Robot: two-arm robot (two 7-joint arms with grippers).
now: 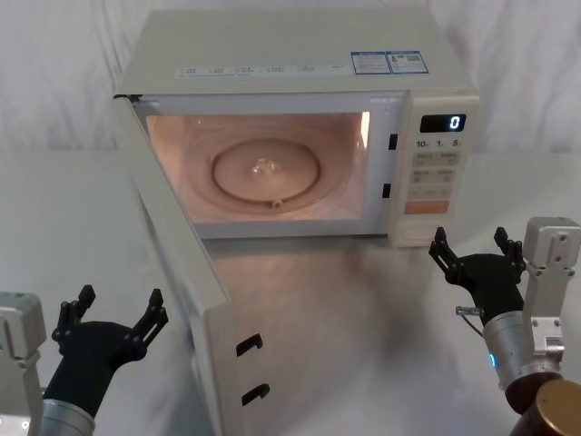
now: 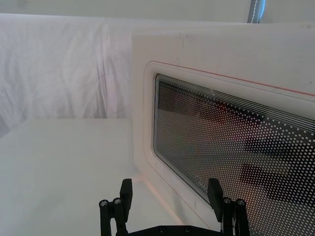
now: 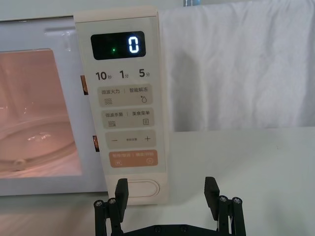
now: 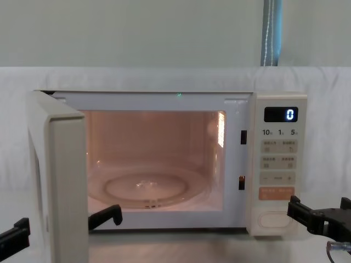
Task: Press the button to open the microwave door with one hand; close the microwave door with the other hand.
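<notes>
surroundings: a white cloth (image 4: 137, 76) is hanging behind the work area, and a pale table (image 1: 363, 309) is carrying the microwave (image 1: 300, 54).
microwave door: the microwave door (image 1: 182, 272) is standing wide open, hinged at the robot's left and swinging out toward the robot; two latch hooks are showing on its free edge.
button: the button (image 3: 139, 189) is sitting at the foot of the keypad panel, below the orange key (image 3: 134, 159), and nothing is pressing it.
display: the black display (image 3: 118, 45) is showing 0.
right gripper: the right gripper (image 1: 477, 259) is hovering just in front of the button without touching it, fingers spread apart and holding nothing.
left gripper: the left gripper (image 1: 111, 318) is waiting on the outer side of the door, near its window, fingers apart and empty.
step in hand: judging by the open door, the press looks done and the closing is falling to the left gripper.
method: contact is best made on the door's outer face near the free edge, away from the hinge; the push should be following the door's arc steadily until the hooks are entering their slots.
caution: the right gripper should be staying clear of the door's path.
cavity contents: the lit cavity (image 4: 153, 164) is holding a glass turntable (image 1: 268, 171); no food or dish is resting on it.
</notes>
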